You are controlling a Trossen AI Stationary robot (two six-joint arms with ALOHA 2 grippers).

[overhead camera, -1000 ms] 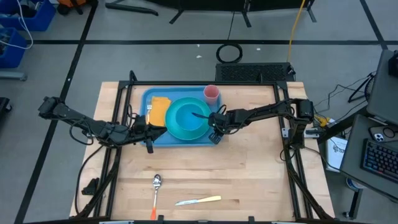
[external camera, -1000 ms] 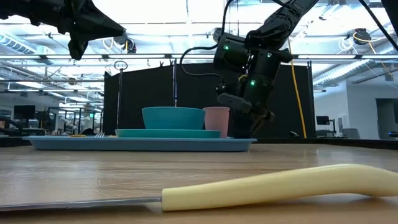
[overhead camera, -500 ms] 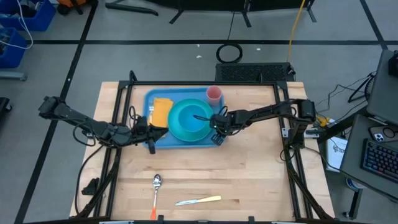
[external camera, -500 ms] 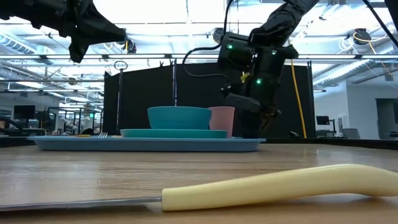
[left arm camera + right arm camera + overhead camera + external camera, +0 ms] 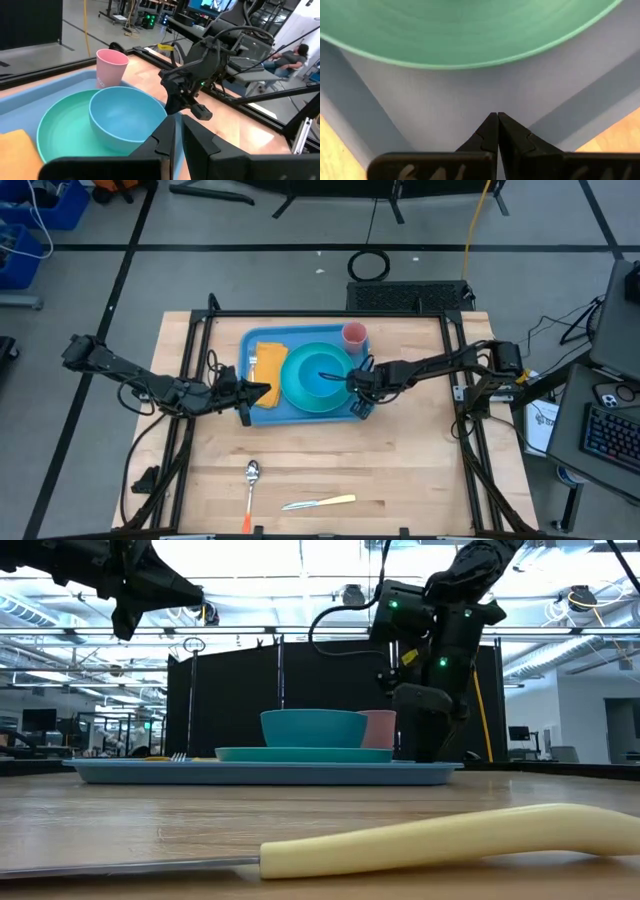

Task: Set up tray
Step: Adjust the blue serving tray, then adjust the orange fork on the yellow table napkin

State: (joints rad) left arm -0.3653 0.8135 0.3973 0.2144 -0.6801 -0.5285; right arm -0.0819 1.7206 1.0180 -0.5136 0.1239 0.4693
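The tray [image 5: 262, 409], a large, flat, light-blue rectangle with rounded corners and a low raised rim, is lying level on the wooden table toward its far side, long edges running left to right. In the low view the tray [image 5: 150, 772] is showing as a thin blue slab resting flat on the tabletop.

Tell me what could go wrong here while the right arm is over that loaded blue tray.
1. The right gripper pinches only the tray rim near one corner, so the grip could slip or the tray could swing.
2. The bowl sits loose on the plate and the pink cup stands upright beside them; a jerk could slide or tip them.
3. The left gripper hangs shut over the tray's other edge, and the tray could bump it.
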